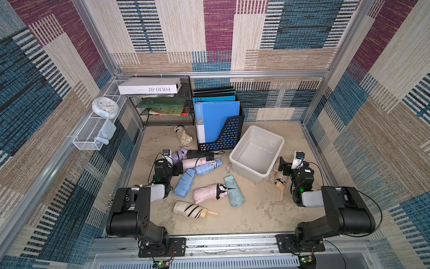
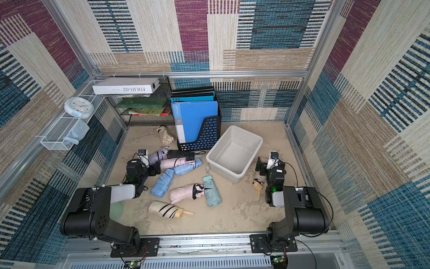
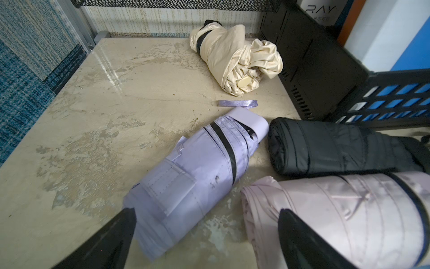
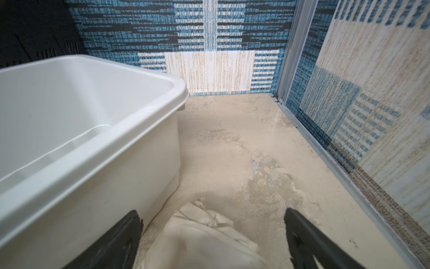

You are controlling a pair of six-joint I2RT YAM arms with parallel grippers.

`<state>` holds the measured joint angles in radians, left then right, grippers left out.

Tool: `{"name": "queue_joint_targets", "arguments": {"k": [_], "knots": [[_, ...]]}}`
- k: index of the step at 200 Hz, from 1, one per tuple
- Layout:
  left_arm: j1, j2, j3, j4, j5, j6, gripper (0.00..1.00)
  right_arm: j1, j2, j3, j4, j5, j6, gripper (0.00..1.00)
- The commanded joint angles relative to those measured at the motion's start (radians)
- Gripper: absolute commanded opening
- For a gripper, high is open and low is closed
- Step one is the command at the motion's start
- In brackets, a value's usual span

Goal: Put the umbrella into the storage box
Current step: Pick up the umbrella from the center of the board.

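Storage box smooth glossy plastic; lilac umbrella stitched matt cloth; tabletop worn, patchy, slightly shiny

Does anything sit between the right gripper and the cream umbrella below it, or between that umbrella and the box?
Nothing visible. The right gripper hangs open over the cream umbrella, and the empty storage box stands beside it.

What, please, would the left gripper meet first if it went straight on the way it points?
Most likely the lavender umbrella, lying just ahead of the open left gripper; exact depth is unclear.
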<state>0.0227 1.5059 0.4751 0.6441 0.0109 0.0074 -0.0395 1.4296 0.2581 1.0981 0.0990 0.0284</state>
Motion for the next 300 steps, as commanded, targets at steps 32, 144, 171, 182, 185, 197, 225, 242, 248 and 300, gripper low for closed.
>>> {"name": "queue_joint_targets", "arguments": {"k": [32, 144, 171, 182, 185, 197, 225, 242, 248, 300], "knots": [[-0.001, -0.163, 0.036, -0.178, 0.008, 0.005, 0.99, 0.001, -0.273, 0.083, -0.366, 0.134, 0.066, 0.99], [-0.004, -0.453, 0.243, -0.703, 0.2, -0.217, 0.99, -0.002, -0.669, 0.315, -1.139, -0.065, 0.379, 0.97], [-0.003, -0.516, 0.279, -0.846, 0.255, -0.29, 0.99, 0.0, -0.7, 0.386, -1.277, -0.204, 0.403, 0.95], [-0.003, -0.54, 0.293, -0.898, 0.277, -0.314, 0.99, 0.0, -0.699, 0.415, -1.328, -0.275, 0.412, 0.94], [-0.003, -0.547, 0.297, -0.911, 0.282, -0.32, 0.99, 0.002, -0.699, 0.42, -1.341, -0.294, 0.414, 0.94], [-0.004, -0.576, 0.308, -0.965, 0.297, -0.342, 0.98, 0.009, -0.696, 0.449, -1.388, -0.356, 0.419, 0.93], [-0.003, -0.633, 0.312, -1.09, 0.336, -0.395, 0.97, 0.077, -0.689, 0.534, -1.475, -0.398, 0.428, 0.92], [-0.003, -0.656, 0.308, -1.154, 0.391, -0.438, 0.96, 0.164, -0.664, 0.585, -1.494, -0.41, 0.432, 0.92], [-0.004, -0.662, 0.305, -1.166, 0.419, -0.456, 0.95, 0.204, -0.649, 0.603, -1.499, -0.407, 0.431, 0.92], [-0.145, -0.709, 0.33, -1.189, 0.534, -0.359, 0.93, 0.446, -0.509, 0.744, -1.569, -0.316, 0.38, 0.94]]}}
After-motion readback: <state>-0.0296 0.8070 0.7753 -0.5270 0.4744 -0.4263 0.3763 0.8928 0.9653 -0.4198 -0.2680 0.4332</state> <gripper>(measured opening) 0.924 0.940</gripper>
